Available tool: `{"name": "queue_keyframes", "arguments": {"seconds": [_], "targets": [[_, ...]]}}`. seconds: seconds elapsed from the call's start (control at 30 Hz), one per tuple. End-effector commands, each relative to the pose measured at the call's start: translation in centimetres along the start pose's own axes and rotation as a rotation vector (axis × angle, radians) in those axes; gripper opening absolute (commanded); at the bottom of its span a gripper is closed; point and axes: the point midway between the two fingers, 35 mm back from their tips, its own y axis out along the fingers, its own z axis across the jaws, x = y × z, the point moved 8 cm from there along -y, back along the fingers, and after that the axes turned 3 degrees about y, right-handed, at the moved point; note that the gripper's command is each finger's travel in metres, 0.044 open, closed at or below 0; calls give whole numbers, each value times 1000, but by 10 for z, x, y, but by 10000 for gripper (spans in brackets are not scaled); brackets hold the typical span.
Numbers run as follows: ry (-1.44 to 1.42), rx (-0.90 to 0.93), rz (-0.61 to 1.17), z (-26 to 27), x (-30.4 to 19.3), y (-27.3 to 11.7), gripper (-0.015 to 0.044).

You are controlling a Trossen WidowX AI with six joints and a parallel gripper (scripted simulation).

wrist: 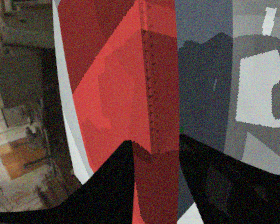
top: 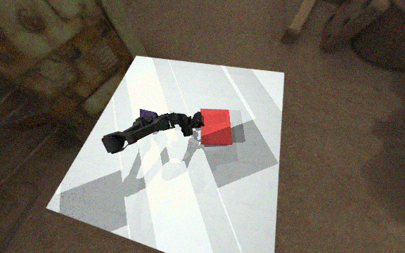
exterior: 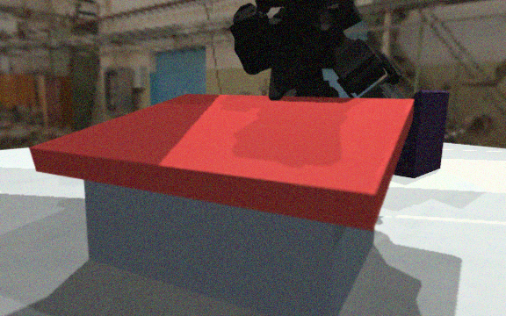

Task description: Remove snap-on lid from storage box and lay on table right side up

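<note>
The red lid lies over the blue-grey storage box. It is slightly tilted: in the exterior view its edge on the gripper's side stands higher than its near edge, which is still down at the box. The box stands flat on the table. My gripper is shut on the lid's edge, with one finger on the top and one below the rim in the wrist view. The lower finger is hidden behind the lid in the exterior view.
A dark purple block stands on the white table, behind the arm in the top view and beyond the lid's right corner in the exterior view. The arm reaches in from the left in the top view. Shadows cross the table.
</note>
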Motion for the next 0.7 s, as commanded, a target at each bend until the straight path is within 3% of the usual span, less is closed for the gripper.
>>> {"name": "queue_keyframes", "arguments": {"seconds": [0.0,0.67], "targets": [[6,9,-1,7,1,-5,0],[7,9,0,33,0,-14,0]]}}
